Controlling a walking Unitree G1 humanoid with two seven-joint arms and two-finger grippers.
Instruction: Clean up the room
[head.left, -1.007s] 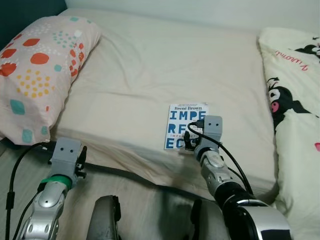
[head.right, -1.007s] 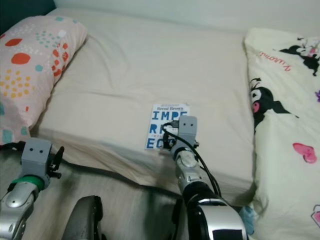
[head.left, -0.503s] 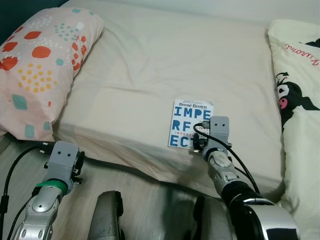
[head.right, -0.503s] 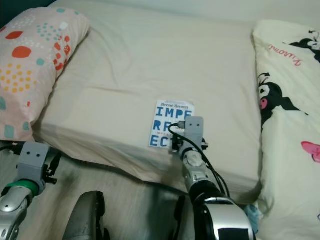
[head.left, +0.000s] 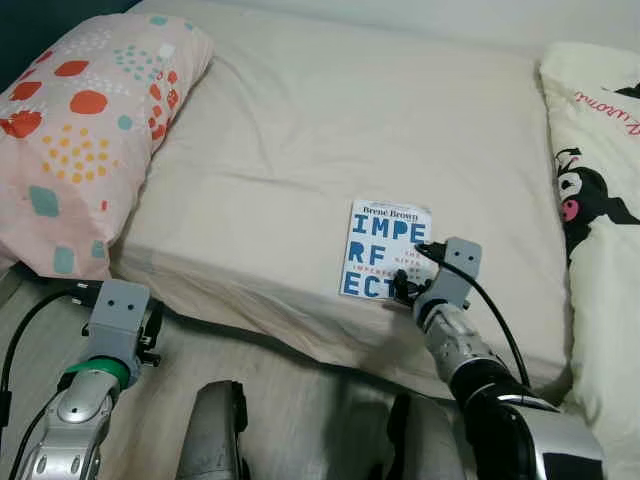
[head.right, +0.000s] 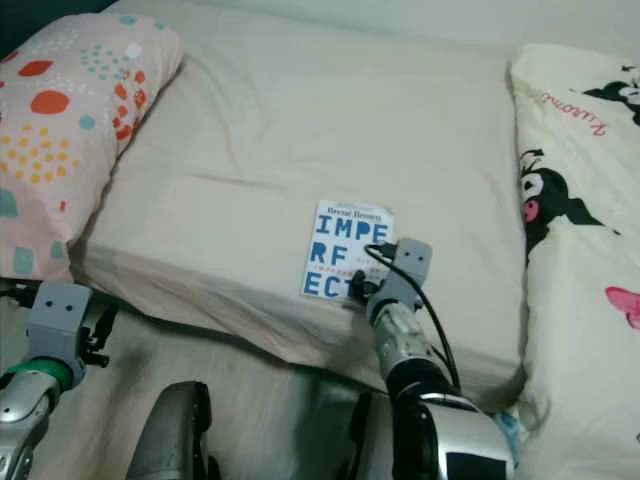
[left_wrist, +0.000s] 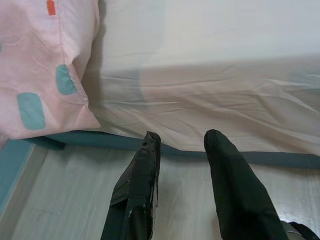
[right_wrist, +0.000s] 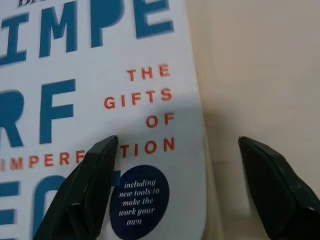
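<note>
book (head.left: 385, 252): flat on the bed (head.left: 330, 130), lower centre of frame, hasn't budged
right gripper (right_wrist: 180, 187): jaws spread, straddling the book's right edge; wrist has turned a little in the last second
meaning: looks like it's lining up the grab, nothing pinched yet
left gripper (left_wrist: 182, 145): jaws spread, idle, low by the pillow (head.left: 85, 130)

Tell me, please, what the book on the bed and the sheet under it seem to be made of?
Book: a paperback, probably, with a smooth printed white cover that lies thin and flat. Sheet: soft matte cream fabric, perhaps cotton, judging by its fine wrinkles. The open right gripper straddles the book's edge.
</note>
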